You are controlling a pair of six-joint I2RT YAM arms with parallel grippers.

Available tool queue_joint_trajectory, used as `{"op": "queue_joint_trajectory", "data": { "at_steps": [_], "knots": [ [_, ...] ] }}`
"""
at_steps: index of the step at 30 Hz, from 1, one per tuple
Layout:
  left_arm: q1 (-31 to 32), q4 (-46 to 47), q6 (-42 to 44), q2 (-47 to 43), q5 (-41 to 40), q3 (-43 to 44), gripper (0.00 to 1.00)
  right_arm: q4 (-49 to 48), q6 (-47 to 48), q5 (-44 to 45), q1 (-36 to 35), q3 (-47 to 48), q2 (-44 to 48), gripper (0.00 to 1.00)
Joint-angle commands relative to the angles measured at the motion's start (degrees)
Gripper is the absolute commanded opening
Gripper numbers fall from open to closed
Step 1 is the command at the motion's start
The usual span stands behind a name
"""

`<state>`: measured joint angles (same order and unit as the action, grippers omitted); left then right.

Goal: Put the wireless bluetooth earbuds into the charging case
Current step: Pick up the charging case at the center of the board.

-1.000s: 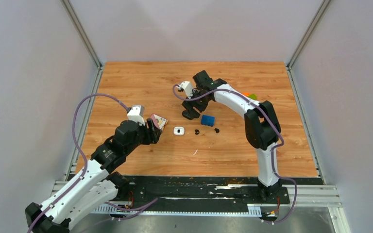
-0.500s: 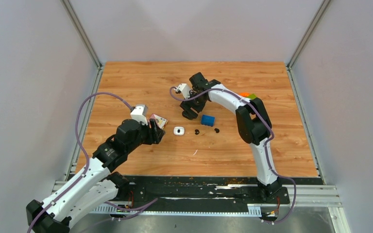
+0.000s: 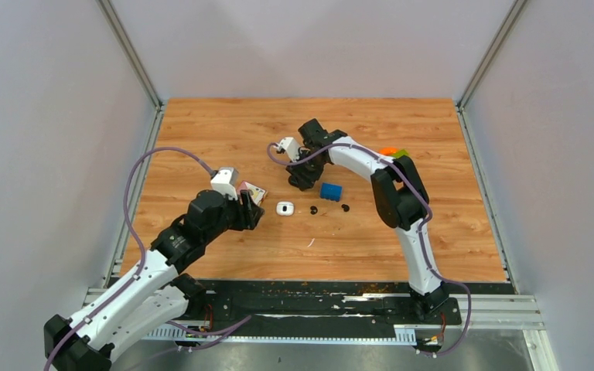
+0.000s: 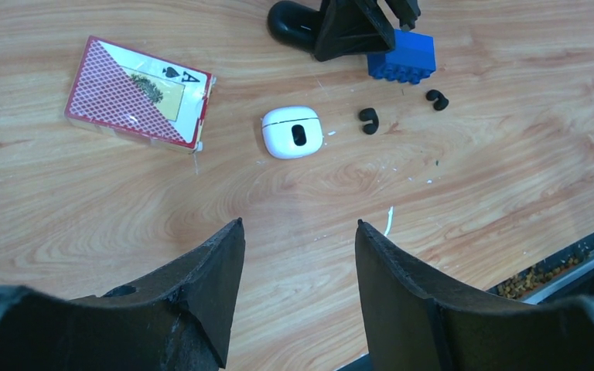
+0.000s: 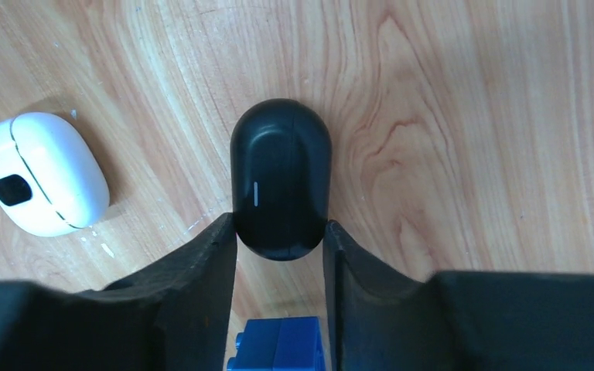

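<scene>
A black oval charging case [image 5: 281,178] lies on the wood, and my right gripper [image 5: 279,232] is shut on its near end, one finger touching each side. In the top view that gripper [image 3: 303,179] sits just left of the blue block [image 3: 330,191]. Two tiny black earbuds [image 4: 368,120] [image 4: 436,98] lie on the table right of a small closed white case [image 4: 292,132]. They also show in the top view [image 3: 313,209] [image 3: 346,207]. My left gripper [image 4: 299,224] is open and empty, hovering near and left of the white case [image 3: 284,208].
A clear box of playing cards [image 4: 139,93] lies left of the white case, close to my left gripper. A thin white sliver [image 4: 389,220] lies on the wood nearer the front. Orange and green pieces [image 3: 393,151] sit behind the right arm.
My right wrist has swung slightly left and its fingers have come down and closed on the black case. My left arm has edged a little forward. The earbuds have not moved.
</scene>
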<state>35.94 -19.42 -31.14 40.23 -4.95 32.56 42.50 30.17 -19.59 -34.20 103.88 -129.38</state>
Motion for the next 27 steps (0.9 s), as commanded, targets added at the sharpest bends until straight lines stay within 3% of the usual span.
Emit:
{"op": "queue_joint_trajectory", "data": {
  "at_steps": [1,6,15,22,27],
  "knots": [
    [-0.07,4.93,2.94,2.41,0.92,-0.45,0.62,-2.02,2.28,0.9,-0.7,-2.23,3.31,0.28],
    [-0.08,14.64,4.38,5.02,6.82,-2.4,0.61,-4.69,4.86,1.52,-0.7,-10.89,16.33,0.24],
    [2.9,31.32,-0.41,10.77,21.33,-0.85,0.61,-6.51,12.09,1.92,-2.4,-28.2,41.67,0.23],
    [5.81,45.34,-6.94,13.57,25.35,-2.78,0.63,-5.23,15.32,5.11,-6.9,-34.46,51.17,0.23],
    [6.08,42.66,-7.23,16.83,23.3,-0.95,0.63,-3.32,15.67,2.91,-6.85,-35.06,53.86,0.23]
  ]
}}
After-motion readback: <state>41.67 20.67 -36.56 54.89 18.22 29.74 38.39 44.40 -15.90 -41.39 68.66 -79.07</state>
